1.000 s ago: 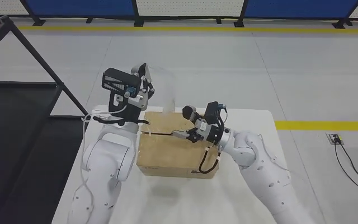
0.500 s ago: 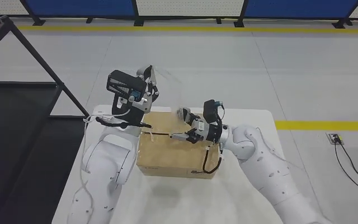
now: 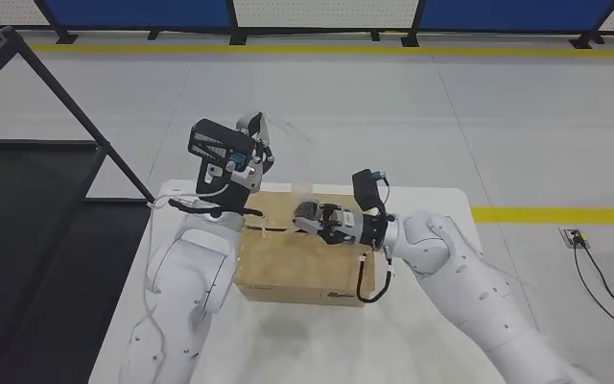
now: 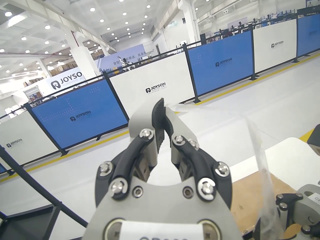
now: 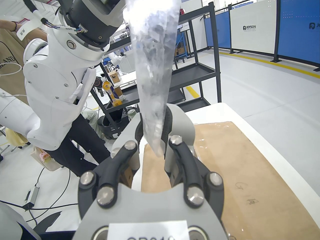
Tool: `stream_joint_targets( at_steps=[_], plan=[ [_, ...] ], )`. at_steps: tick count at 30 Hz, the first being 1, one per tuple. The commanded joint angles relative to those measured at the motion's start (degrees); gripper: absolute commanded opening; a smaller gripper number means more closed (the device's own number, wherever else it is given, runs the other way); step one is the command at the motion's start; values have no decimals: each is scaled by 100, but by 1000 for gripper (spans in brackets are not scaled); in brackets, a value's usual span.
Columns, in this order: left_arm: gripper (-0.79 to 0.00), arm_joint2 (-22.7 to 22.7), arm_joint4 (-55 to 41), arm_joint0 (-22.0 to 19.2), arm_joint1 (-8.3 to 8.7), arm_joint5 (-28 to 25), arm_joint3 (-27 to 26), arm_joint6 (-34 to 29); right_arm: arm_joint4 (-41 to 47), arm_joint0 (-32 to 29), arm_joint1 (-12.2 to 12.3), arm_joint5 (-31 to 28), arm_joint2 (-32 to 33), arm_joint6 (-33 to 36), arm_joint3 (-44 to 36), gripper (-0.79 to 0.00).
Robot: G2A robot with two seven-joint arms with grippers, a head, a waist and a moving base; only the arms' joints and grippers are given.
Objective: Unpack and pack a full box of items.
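Getting a second grip now: left pincer [image 4: 163, 116], upper middle of the top view, is clamped on the clear plastic strip, and right pincer [image 5: 155, 123], swung in over the cardboard box [image 3: 288, 269] mid-frame, is still closing on it. Guessing the box on the desk [image 3: 307, 336] isn't unpacked yet.

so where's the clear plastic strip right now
The clear plastic strip is between the raised left hand, which is pinching it, and the right hand, still closing on it, above the cardboard box.
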Motion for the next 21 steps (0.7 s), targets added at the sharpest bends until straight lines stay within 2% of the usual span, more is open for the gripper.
stream_joint_targets(
  at_steps=[1, 6, 9, 21],
  plan=[
    [-785, 1, 11, 6, -2, -5, -12, -15, 12, 19, 56, 0, -58, 3, -51, -520],
    [-785, 3, 32, 16, -9, 21, -33, -44, -12, 89, 190, 0, -216, 11, -121, -526],
    [-785, 0, 60, 30, -11, 35, -40, -67, -51, 113, 267, 0, -219, -149, -130, -785],
    [-785, -91, 10, 139, -24, 169, -121, -84, -851, 297, 439, 78, -6, -390, -14, -785]
  ],
)
